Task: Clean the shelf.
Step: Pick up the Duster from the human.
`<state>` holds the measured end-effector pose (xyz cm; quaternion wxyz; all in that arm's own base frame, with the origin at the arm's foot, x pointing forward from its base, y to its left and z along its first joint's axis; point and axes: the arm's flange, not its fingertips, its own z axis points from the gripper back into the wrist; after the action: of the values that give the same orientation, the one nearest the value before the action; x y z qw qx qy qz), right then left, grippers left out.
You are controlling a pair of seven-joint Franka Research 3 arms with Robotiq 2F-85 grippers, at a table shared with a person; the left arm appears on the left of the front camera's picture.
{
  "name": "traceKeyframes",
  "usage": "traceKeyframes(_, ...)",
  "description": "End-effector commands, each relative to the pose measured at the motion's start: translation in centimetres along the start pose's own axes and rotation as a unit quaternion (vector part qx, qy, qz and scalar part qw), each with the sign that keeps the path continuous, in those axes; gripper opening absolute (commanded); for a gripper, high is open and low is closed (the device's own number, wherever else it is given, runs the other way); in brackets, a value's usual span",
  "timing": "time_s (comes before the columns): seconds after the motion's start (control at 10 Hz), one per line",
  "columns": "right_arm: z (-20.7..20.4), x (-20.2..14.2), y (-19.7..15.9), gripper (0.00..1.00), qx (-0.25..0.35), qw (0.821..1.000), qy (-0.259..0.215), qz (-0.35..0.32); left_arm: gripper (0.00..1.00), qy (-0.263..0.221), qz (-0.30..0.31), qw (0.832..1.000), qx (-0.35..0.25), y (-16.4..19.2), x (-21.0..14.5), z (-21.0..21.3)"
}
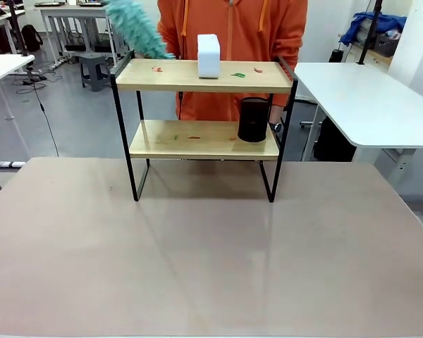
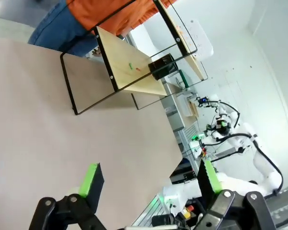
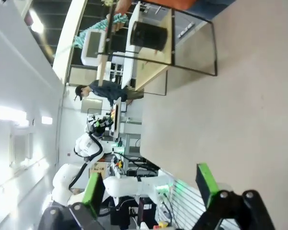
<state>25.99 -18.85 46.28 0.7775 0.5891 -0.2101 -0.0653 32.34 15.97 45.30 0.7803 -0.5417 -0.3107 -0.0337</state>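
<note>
Shelf (image 1: 176, 76): far side of your worktop (image 1: 211, 267), scraps (image 1: 238, 74) on both boards. Duster (image 1: 135, 27): at the upper board's corner, likely sweeping. Left gripper (image 2: 149, 173), right gripper (image 3: 149, 184): fingers apart, empty, well back, seemingly leaving the duster room.

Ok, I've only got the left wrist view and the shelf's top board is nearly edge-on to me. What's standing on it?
Observer: A white box stands upright, about mid-board on the shelf.
Operator: Any dirt up there?
Observer: Yes. In the front view there's a red scrap left of the box, with a green scrap and a red bit to its right.
Operator: Is anyone cleaning it?
Observer: A teal duster slants down from above, its lower end at the top board's left rear corner. It's motion-blurred, and the hand holding it is behind the shelf.
</note>
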Motion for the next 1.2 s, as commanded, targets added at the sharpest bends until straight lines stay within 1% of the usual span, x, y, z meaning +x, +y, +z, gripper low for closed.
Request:
traceKeyframes(0.0, 0.7, 0.1, 0.1, 1.00, -0.005, 1.000, 0.010, -0.001, 1.00, 0.006, -0.016, 1.000, 0.001, -0.3, -0.1, 0.5)
traceKeyframes(0.5, 0.7, 0.1, 0.1, 1.00, -0.005, 1.000, 0.010, -0.001, 1.00, 0.006, -0.016, 1.000, 0.001, -0.3, -0.1, 0.5)
traceKeyframes(0.6, 0.7, 0.1, 0.1, 1.00, -0.005, 1.000, 0.010, -0.001, 1.00, 0.008, -0.004, 1.000, 0.008, -0.5, 0.0, 0.6)
traceKeyframes(0.7, 0.7, 0.1, 0.1, 1.00, -0.005, 1.000, 0.010, -0.001, 1.00, 0.031, 0.027, 0.999, -0.015, -0.9, 0.3, 0.4)
traceKeyframes(0.8, 0.7, 0.1, 0.1, 1.00, -0.005, 1.000, 0.010, -0.001, 1.00, 0.032, 0.078, 0.996, -0.020, -1.7, 2.1, -0.3)
traceKeyframes(0.9, 0.7, 0.1, 0.1, 1.00, -0.005, 1.000, 0.010, -0.001, 1.00, 0.040, 0.128, 0.991, -0.029, -2.6, 5.1, -1.2)
traceKeyframes(1.0, 0.7, 0.1, 0.1, 1.00, -0.005, 1.000, 0.010, -0.001, 1.00, 0.075, 0.161, 0.983, -0.053, -3.1, 9.3, -2.2)
traceKeyframes(1.1, 0.7, 0.1, 0.1, 1.00, -0.005, 1.000, 0.010, -0.001, 1.00, 0.088, 0.184, 0.977, -0.057, -3.2, 13.0, -3.6)
